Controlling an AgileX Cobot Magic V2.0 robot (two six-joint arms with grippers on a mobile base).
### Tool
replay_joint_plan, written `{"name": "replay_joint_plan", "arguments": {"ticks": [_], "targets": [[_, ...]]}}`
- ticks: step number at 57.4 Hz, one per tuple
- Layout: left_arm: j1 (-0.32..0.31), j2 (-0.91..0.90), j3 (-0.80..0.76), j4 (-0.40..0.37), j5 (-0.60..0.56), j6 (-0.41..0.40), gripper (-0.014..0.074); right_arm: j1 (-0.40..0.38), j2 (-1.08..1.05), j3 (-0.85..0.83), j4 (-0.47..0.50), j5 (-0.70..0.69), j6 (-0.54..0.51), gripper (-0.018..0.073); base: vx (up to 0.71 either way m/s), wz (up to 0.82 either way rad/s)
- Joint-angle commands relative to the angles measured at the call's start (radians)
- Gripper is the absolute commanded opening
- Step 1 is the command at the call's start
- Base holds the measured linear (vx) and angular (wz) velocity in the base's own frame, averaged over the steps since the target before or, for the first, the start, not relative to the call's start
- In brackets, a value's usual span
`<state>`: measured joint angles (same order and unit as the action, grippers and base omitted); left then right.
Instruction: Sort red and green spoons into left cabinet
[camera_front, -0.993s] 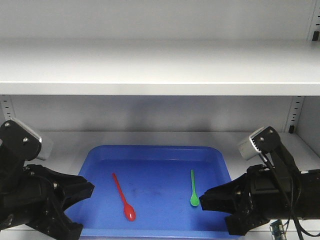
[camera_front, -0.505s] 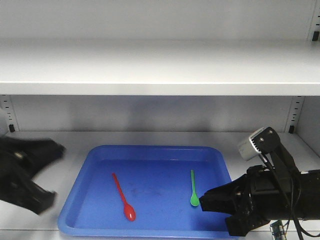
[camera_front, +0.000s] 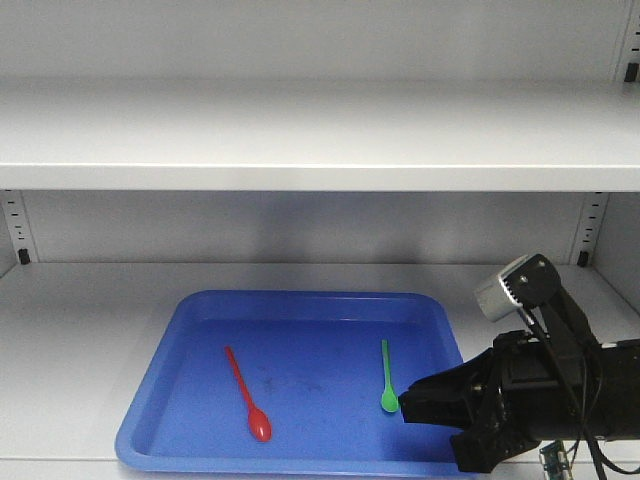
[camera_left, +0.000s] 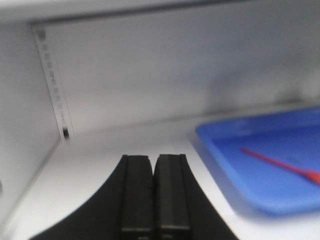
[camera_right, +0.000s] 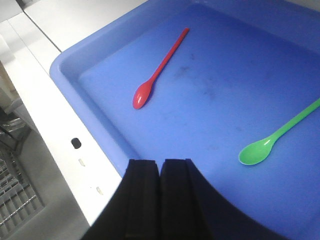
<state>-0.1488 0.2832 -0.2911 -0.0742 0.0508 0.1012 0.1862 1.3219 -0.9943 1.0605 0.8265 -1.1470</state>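
A blue tray — shallow, scuffed — lies flat.

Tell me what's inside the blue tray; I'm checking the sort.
The blue tray holds a red spoon and a green spoon, lying apart. The right pincer covers the tray's near right corner.

No writing, label, brand, number or sign can be read in any view; the cabinet shelves, the blue tray, both spoons and the grippers' housings all show plain, unmarked surfaces; the slotted strips carry holes only.
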Motion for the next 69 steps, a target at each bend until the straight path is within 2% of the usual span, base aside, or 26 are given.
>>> {"name": "replay_joint_plan", "arguments": {"ticks": [1, 7, 15, 18, 31, 69], "targets": [[0.001, -0.087, 0.098, -0.009, -0.086, -0.079, -0.0001, 0.000, -0.029, -0.024, 0.047, -0.008, 0.001, -0.0003, 0.00, 0.00], [0.001, -0.213, 0.233, -0.008, -0.087, -0.143, -0.0001, 0.000, -0.029, -0.024, 0.047, -0.008, 0.001, -0.0003, 0.00, 0.00], [0.001, -0.320, 0.339, -0.008, -0.087, -0.158, -0.0001, 0.000, -0.029, -0.024, 0.047, -0.008, 0.001, -0.0003, 0.00, 0.00], [0.001, -0.312, 0.335, -0.002, -0.051, -0.158, -0.0001, 0.000, -0.029, -0.024, 0.048, -0.006, 0.001, -0.0003, 0.00, 0.00], [0.001, -0.305, 0.335, 0.000, -0.029, -0.157, -0.0001, 0.000, -0.029, -0.024, 0.049, -0.004, 0.001, -0.0003, 0.00, 0.00], [0.001, -0.305, 0.335, 0.000, -0.028, -0.157, -0.0001, 0.000, -0.029, -0.024, 0.050, -0.004, 0.001, -0.0003, 0.00, 0.00]]}}
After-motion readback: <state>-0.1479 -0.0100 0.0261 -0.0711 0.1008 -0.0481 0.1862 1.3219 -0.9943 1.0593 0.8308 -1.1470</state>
